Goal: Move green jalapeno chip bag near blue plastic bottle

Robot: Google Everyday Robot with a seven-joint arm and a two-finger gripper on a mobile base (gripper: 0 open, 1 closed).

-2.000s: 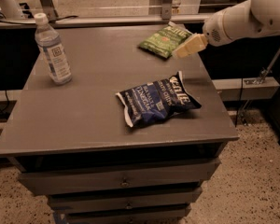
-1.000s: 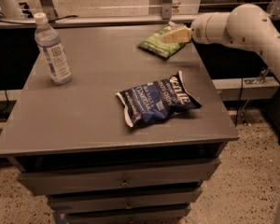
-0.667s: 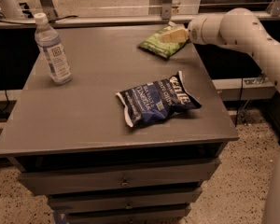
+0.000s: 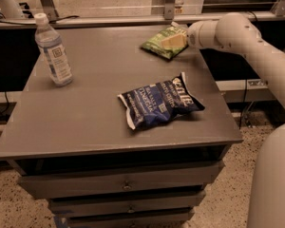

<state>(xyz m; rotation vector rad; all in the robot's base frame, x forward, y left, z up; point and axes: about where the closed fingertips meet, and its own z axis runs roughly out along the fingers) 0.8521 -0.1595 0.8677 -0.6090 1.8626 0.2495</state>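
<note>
Nearest the camera, a stack of grey drawers [image 4: 123, 184] sat under the front edge of the grey surface [image 4: 85, 122], and a pale rounded part of the robot [image 4: 273, 179] filled the lower right corner. On the surface, right of centre and towards the front, lay a dark blue chip bag [image 4: 159, 104], flat and angled, with white lettering facing up. Farther back, near the left edge, the blue plastic bottle [image 4: 53, 51] stood upright with its white cap on and its label facing the camera. At the far right corner of the surface lay the green jalapeno chip bag [image 4: 157, 45], well apart from the bottle across the width of the surface and behind the dark blue bag. The gripper [image 4: 173, 41] was at the right side of that green bag, its pale tip overlapping the bag's upper right part; whether it was clenched on the bag or released could not be told from this view. The white arm [image 4: 247, 37] reached in from the right edge, its rounded wrist just beyond the surface's right side. Behind the surface ran a metal rail [image 4: 109, 19].
</note>
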